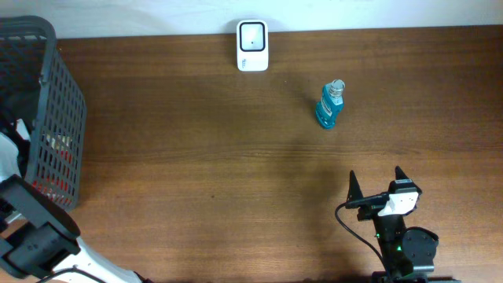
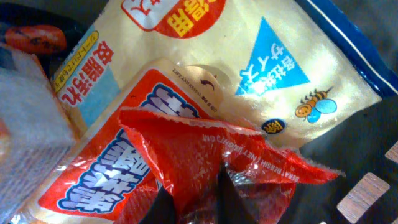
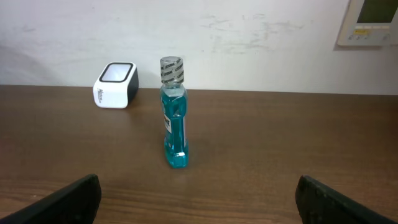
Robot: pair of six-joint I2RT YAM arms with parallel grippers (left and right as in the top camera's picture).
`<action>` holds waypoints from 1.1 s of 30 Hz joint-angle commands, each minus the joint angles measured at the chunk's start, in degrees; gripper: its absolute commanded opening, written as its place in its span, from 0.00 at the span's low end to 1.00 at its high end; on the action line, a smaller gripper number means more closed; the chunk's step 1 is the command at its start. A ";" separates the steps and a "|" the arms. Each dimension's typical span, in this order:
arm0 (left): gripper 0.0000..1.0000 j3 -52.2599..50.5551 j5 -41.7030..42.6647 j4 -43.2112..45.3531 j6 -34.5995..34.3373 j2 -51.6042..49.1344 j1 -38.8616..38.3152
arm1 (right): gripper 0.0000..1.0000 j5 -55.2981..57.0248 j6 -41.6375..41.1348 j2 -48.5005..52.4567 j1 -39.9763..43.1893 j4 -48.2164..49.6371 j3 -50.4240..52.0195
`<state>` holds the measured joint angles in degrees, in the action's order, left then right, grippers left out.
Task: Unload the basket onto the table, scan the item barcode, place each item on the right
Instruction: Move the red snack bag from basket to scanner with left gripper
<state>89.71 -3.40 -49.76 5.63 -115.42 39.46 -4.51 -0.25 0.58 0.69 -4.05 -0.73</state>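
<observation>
We see a crinkled red packet (image 2: 205,155) with faint white print, lying in the basket (image 1: 59,118) atop a yellow bag (image 2: 217,46). The left gripper (image 2: 196,199) pinches its edge. Its barcode is hidden and its lower part cut off. The right gripper (image 1: 376,185) stands spread.

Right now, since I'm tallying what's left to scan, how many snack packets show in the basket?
1 clearly: a red packet pinched by the left gripper, the yellow pack beneath it is cleaning sheets. Blurred wrappers at the left may be more.
</observation>
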 commanded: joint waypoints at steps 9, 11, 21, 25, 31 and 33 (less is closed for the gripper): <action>0.00 22.53 21.86 -2.73 -16.39 26.23 0.02 | 0.99 0.07 -0.61 -0.37 -0.31 -0.13 0.42; 0.00 22.53 35.98 1.90 -16.55 33.05 -2.89 | 0.99 0.07 -0.61 -0.37 -0.31 -0.13 0.42; 0.00 13.62 14.19 1.27 -21.94 19.85 -53.53 | 0.99 0.07 -0.61 -0.37 -0.31 -0.11 0.42; 0.00 13.29 9.09 3.78 -42.25 1.18 -62.97 | 0.99 0.07 -0.61 -0.37 -0.31 -0.13 0.42; 0.09 13.29 8.68 12.07 -45.11 -10.36 -69.26 | 0.99 0.07 -0.61 -0.37 -0.31 -0.11 0.42; 0.57 13.46 7.45 12.02 -44.68 -10.36 -69.42 | 0.99 0.07 -0.61 -0.37 -0.31 -0.13 0.42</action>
<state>102.63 5.56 -37.85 -38.63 -126.04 -29.85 -4.51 -0.25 0.58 0.69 -4.05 -0.73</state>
